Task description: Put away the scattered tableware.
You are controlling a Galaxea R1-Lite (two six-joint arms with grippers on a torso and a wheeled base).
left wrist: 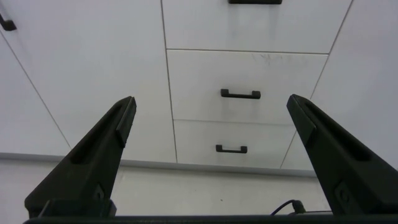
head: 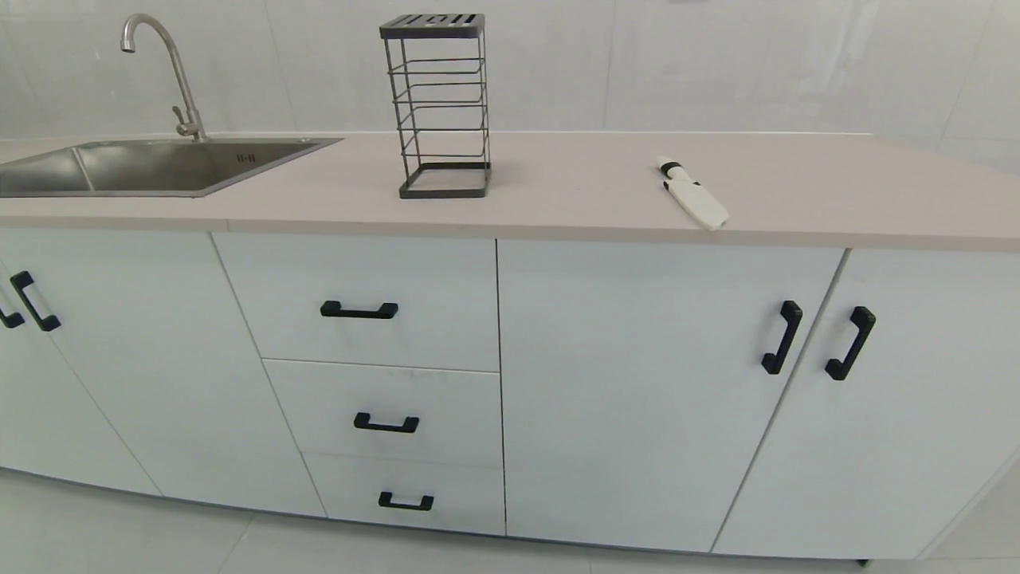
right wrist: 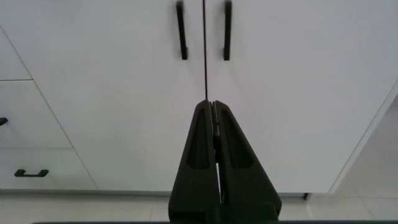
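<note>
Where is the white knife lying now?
In the head view, the white knife lies flat on the countertop, to the right of the wire rack and apart from it, near the front edge.

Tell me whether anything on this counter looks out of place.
One thing: the white utensil lies loose and askew near the front edge of the counter, off to the right of the upright wire rack rather than stored in it. Nothing looks spilled or damaged.

A white, black-banded utensil lies flat and diagonal on the surface, well right of the upright black wire rack.
</note>
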